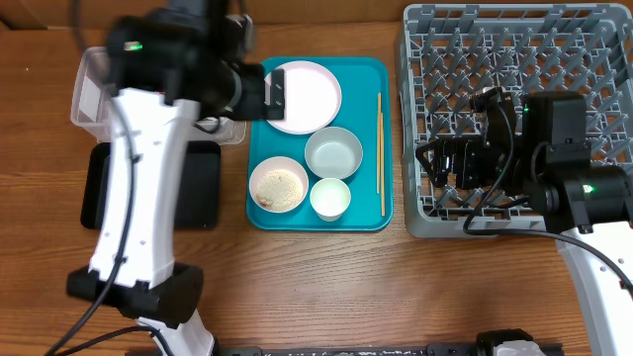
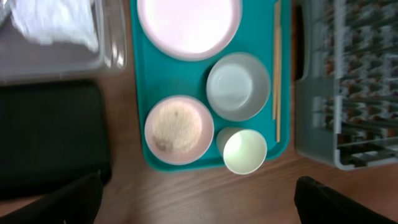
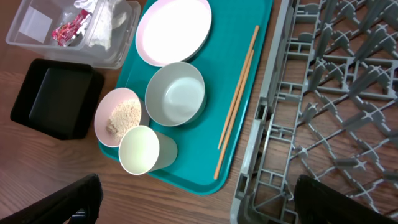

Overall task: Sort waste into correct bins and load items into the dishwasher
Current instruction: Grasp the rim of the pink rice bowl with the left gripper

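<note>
Far left of the overhead view, upper corner: one clear tub [image 1: 87,99], half hidden under the left arm. Inside it, seen from the right wrist: one crumpled white napkin [image 3: 109,22] and one red snack wrapper [image 3: 65,31], lying side by side. Just below the tub: one flat black tray [image 1: 94,193], also partly covered by the arm.

Next to the right, reaching over the tub's right edge toward the teal tray: left end effector [image 2: 198,186]. Fingers [image 2: 68,202] set wide apart at the two lower corners of its own wrist view, gripping nothing.

Centre: one teal tray [image 1: 386,213] on the wooden tabletop [image 1: 316,287], carrying four white dishes.
- Upper part: one large plate [image 1: 307,96].
- Below and to the right of it: one bowl [image 1: 333,153].
- Lower left: one small bowl [image 1: 259,171] bearing a small heap of rice grains [image 1: 280,186].
- Lower middle, just beside both bowls: one small cup [image 1: 330,198].

Along the tray's right edge: two chopsticks [image 1: 381,153], parallel and close together, running top to bottom of the frame.

Right side: one grey dish rack [image 1: 415,119], just beside the teal tray, grid base and upright pegs showing. Above its lower middle: right end effector [image 3: 198,186]. Fingers [image 3: 339,199] likewise spread wide, holding nothing.
</note>
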`<move>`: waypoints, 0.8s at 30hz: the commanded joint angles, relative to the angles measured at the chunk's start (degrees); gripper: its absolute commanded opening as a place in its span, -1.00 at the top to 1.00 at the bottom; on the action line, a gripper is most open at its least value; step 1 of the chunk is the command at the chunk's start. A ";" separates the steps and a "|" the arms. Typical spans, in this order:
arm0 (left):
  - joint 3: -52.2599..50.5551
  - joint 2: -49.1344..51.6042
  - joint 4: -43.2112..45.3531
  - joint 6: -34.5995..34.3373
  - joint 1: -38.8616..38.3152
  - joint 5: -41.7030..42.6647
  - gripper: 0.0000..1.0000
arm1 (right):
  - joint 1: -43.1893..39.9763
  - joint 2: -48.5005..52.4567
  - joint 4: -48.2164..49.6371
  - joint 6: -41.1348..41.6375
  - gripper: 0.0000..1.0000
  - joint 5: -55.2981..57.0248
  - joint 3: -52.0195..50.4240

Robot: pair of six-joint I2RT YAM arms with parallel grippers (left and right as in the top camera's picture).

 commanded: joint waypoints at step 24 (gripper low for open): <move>-48.76 1.07 44.52 -6.84 -6.73 4.66 0.24 | 0.09 1.92 0.28 0.24 -1.00 -0.59 1.60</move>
